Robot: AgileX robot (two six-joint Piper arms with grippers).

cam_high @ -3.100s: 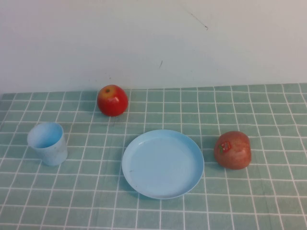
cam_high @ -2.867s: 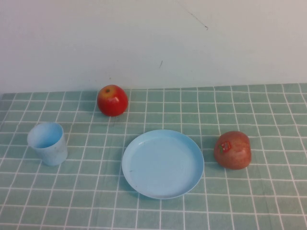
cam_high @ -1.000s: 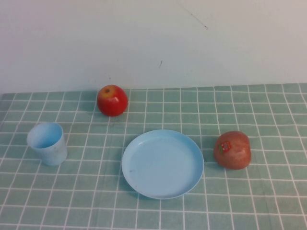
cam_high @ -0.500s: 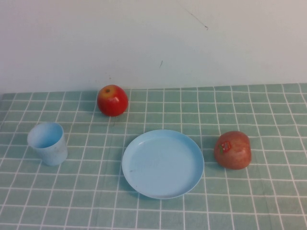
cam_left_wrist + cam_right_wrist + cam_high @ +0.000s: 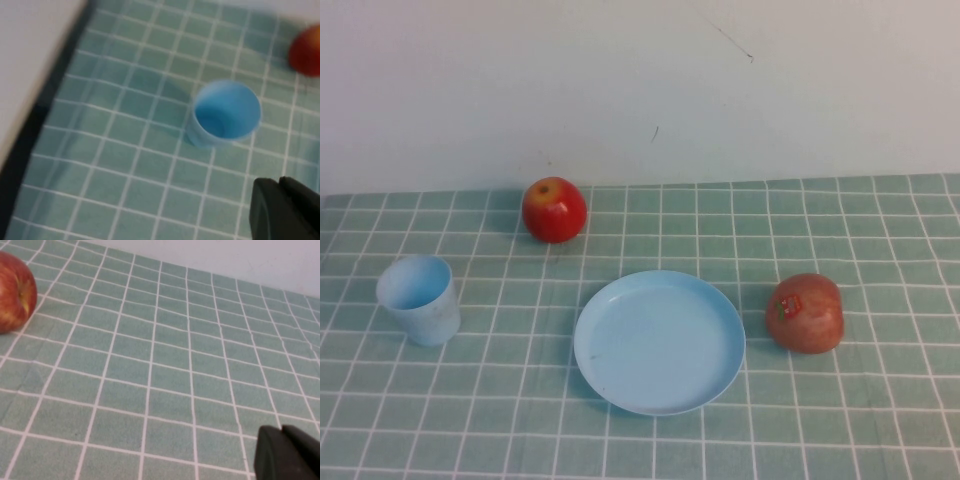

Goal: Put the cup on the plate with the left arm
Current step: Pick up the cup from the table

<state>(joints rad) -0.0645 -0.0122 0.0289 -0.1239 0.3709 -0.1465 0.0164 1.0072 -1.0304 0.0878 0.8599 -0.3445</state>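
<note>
The light blue cup (image 5: 419,298) stands upright and empty at the table's left. It also shows from above in the left wrist view (image 5: 226,113). The round light blue plate (image 5: 659,341) lies empty at the table's middle, apart from the cup. Neither arm shows in the high view. My left gripper (image 5: 277,182) is shut and empty, hovering above the cloth a short way from the cup. My right gripper (image 5: 281,430) is shut and empty above bare cloth.
A shiny red apple (image 5: 554,209) sits at the back, also showing in the left wrist view (image 5: 306,51). A duller red apple with a sticker (image 5: 805,313) sits right of the plate, also showing in the right wrist view (image 5: 14,292). A dark table edge (image 5: 30,125) runs near the cup.
</note>
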